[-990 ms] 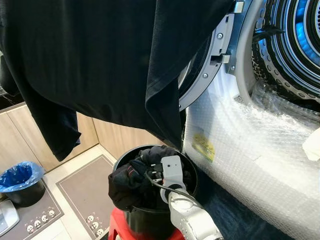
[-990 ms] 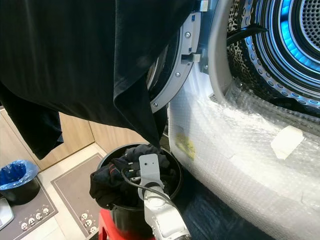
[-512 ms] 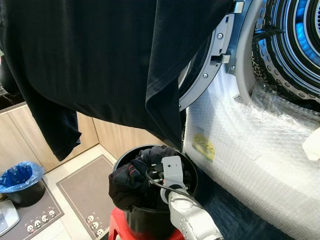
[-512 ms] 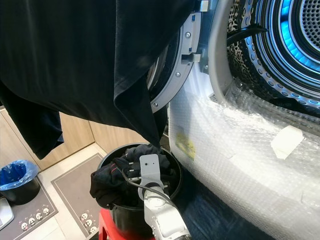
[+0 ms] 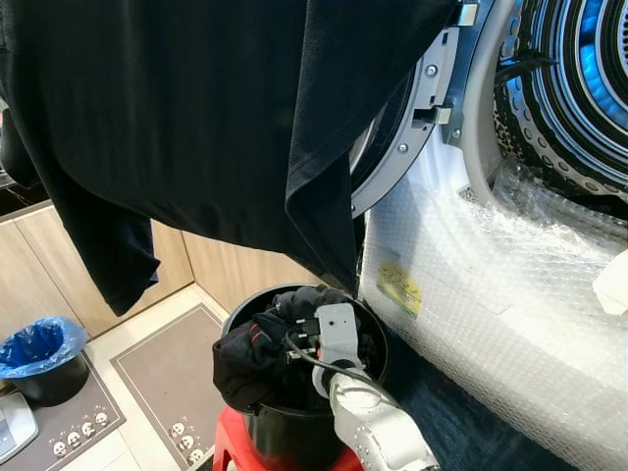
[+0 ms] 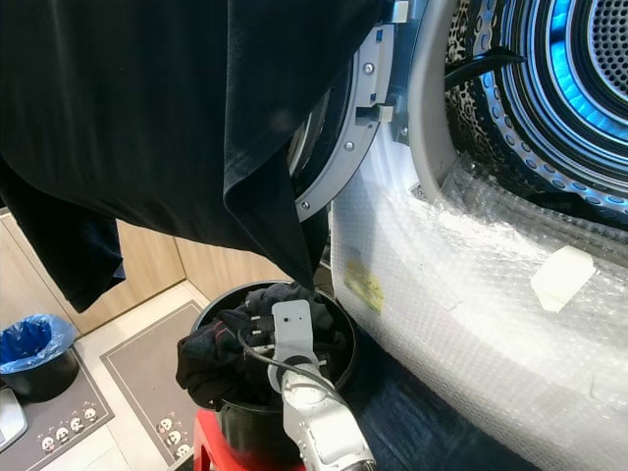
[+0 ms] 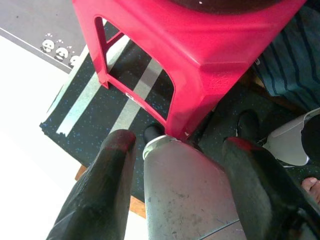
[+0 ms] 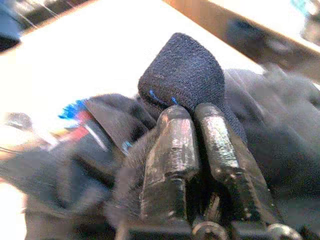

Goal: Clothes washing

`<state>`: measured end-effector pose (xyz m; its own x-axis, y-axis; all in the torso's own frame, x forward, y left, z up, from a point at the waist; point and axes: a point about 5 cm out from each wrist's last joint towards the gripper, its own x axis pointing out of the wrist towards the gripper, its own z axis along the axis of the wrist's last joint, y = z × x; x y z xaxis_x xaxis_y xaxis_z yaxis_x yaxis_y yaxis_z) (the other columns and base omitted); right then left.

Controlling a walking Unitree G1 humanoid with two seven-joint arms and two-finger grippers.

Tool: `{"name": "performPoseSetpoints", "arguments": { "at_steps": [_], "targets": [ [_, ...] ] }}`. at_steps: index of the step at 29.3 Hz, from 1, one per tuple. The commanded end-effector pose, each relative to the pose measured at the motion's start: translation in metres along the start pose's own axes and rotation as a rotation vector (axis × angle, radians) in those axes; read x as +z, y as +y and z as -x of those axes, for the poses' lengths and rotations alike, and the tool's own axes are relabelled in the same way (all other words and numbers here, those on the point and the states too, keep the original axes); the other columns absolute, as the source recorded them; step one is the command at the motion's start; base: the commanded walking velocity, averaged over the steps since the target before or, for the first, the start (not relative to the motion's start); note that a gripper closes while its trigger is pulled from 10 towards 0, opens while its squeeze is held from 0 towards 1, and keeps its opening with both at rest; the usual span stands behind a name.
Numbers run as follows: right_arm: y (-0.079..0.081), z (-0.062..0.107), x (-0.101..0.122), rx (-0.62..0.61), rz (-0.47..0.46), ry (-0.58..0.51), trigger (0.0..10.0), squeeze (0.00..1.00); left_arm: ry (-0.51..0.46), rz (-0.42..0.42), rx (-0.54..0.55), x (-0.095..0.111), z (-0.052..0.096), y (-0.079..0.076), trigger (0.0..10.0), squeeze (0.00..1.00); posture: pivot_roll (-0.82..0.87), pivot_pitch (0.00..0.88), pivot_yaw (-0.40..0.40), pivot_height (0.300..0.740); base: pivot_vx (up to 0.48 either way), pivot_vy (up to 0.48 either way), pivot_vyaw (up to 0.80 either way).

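The right arm [image 5: 378, 437] reaches forward and down, its wrist bent downward. The right gripper [image 8: 202, 112] has its two black fingers [image 8: 172, 135] pressed together on dark cloth [image 8: 185, 75]. The left gripper [image 7: 175, 150] hangs low, fingers spread apart.

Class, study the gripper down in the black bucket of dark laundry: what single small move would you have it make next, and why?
Probably lift straight up. The right gripper is in the bucket, its fingers closed together on a fold of dark clothes. The washer drum stands open to the right, so raising the piece clear of the rim seems the sensible next step.
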<state>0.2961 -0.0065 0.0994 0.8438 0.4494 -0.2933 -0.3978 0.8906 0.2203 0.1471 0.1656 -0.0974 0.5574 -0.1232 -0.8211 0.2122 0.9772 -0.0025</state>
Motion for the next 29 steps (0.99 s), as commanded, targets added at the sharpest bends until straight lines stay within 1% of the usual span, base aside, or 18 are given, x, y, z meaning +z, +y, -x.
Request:
{"name": "performPoseSetpoints", "arguments": {
  "at_steps": [1, 2, 4, 5, 6, 8, 10, 11, 13, 16, 18, 19, 21, 22, 23, 27, 28, 29],
  "targets": [
    [0.020, 0.003, -0.005, 0.058, -0.082, -0.006, 0.0, 0.00, 0.088, 0.017, -0.017, -0.021, 0.004, -0.006, 10.0, 0.00, -0.01, 0.000, -0.006, 0.740, 0.000, 0.000, 0.00],
    [0.018, 0.006, -0.002, 0.086, -0.077, -0.030, 0.0, 0.00, 0.087, 0.015, -0.018, -0.020, 0.004, -0.006, 10.0, 0.00, -0.01, 0.000, -0.005, 0.740, 0.000, 0.000, 0.00],
    [0.016, 0.011, 0.002, 0.169, -0.103, -0.045, 0.0, 0.00, 0.083, 0.010, -0.019, -0.017, 0.003, -0.005, 10.0, 0.00, -0.02, 0.000, -0.002, 0.740, 0.000, 0.000, 0.00],
    [0.013, 0.016, 0.005, 0.241, -0.094, -0.085, 9.9, 0.00, 0.081, 0.009, -0.019, -0.016, 0.002, -0.005, 10.0, 0.00, -0.02, 0.000, -0.002, 0.740, 0.000, 0.000, 0.00],
    [0.012, 0.019, 0.007, 0.286, -0.090, -0.111, 10.0, 0.00, 0.080, 0.008, -0.019, -0.015, 0.002, -0.005, 10.0, 0.00, -0.02, 0.000, -0.002, 0.740, 0.000, 0.000, 0.00],
    [0.006, 0.029, 0.013, 0.403, -0.135, -0.174, 10.0, 0.00, 0.076, 0.008, -0.019, -0.013, 0.002, -0.005, 10.0, 0.00, -0.02, 0.000, -0.001, 0.740, 0.000, 0.000, 0.00],
    [0.003, 0.034, 0.015, 0.470, -0.151, -0.202, 10.0, 0.00, 0.075, 0.007, -0.019, -0.013, 0.001, -0.005, 10.0, 0.00, -0.03, 0.000, 0.000, 0.740, 0.000, 0.000, 0.00],
    [0.003, 0.034, 0.015, 0.470, -0.151, -0.202, 10.0, 0.00, 0.075, 0.007, -0.019, -0.013, 0.001, -0.005, 10.0, 0.00, -0.03, 0.000, 0.000, 0.740, 0.000, 0.000, 0.00],
    [-0.003, 0.042, 0.016, 0.503, -0.124, -0.201, 10.0, 0.00, 0.075, 0.004, -0.019, -0.012, 0.001, -0.004, 10.0, 0.00, -0.03, 0.000, 0.002, 0.740, 0.000, 0.000, 0.00],
    [-0.004, 0.055, 0.019, 0.605, -0.119, -0.218, 10.0, 0.00, 0.076, 0.000, -0.020, -0.012, 0.001, -0.004, 10.0, 0.00, -0.04, 0.000, 0.005, 0.740, 0.000, 0.000, 0.00],
    [-0.006, 0.063, 0.019, 0.663, -0.103, -0.204, 10.0, 0.00, 0.077, -0.005, -0.021, -0.012, 0.001, -0.004, 10.0, 0.00, -0.04, 0.000, 0.009, 0.740, 0.000, 0.000, 0.00],
    [-0.008, 0.072, 0.020, 0.739, -0.109, -0.204, 10.0, 0.00, 0.078, -0.009, -0.023, -0.011, 0.001, -0.004, 10.0, 0.00, -0.05, 0.000, 0.012, 0.740, 0.000, 0.000, 0.00],
    [-0.010, 0.079, 0.022, 0.795, -0.116, -0.201, 10.0, 0.00, 0.079, -0.014, -0.024, -0.011, 0.001, -0.004, 10.0, 0.00, -0.05, 0.000, 0.015, 0.740, 0.000, 0.000, 0.00],
    [-0.010, 0.079, 0.022, 0.795, -0.116, -0.201, 10.0, 0.00, 0.079, -0.014, -0.024, -0.011, 0.001, -0.004, 10.0, 0.00, -0.05, 0.000, 0.015, 0.740, 0.000, 0.000, 0.00],
    [-0.014, 0.090, 0.025, 0.863, -0.109, -0.200, 10.0, 0.00, 0.077, -0.022, -0.026, -0.009, 0.000, -0.004, 10.0, 0.00, -0.05, 0.000, 0.019, 0.740, 0.000, 0.000, 0.00],
    [-0.019, 0.099, 0.029, 0.913, -0.093, -0.193, 10.0, 0.00, 0.076, -0.028, -0.026, -0.007, 0.000, -0.003, 10.0, 0.00, -0.06, 0.000, 0.020, 0.740, 0.000, 0.000, 0.00],
    [-0.023, 0.109, 0.032, 0.971, -0.058, -0.169, 10.0, 0.00, 0.078, -0.038, -0.026, -0.006, -0.001, -0.002, 10.0, 0.00, -0.06, 0.000, 0.024, 0.740, 0.000, 0.000, 0.00],
    [-0.024, 0.112, 0.032, 0.988, -0.049, -0.160, 10.0, 0.00, 0.078, -0.041, -0.026, -0.005, -0.001, -0.002, 10.0, 0.00, -0.06, 0.000, 0.025, 0.740, 0.000, 0.000, 0.00]
  ]
}}
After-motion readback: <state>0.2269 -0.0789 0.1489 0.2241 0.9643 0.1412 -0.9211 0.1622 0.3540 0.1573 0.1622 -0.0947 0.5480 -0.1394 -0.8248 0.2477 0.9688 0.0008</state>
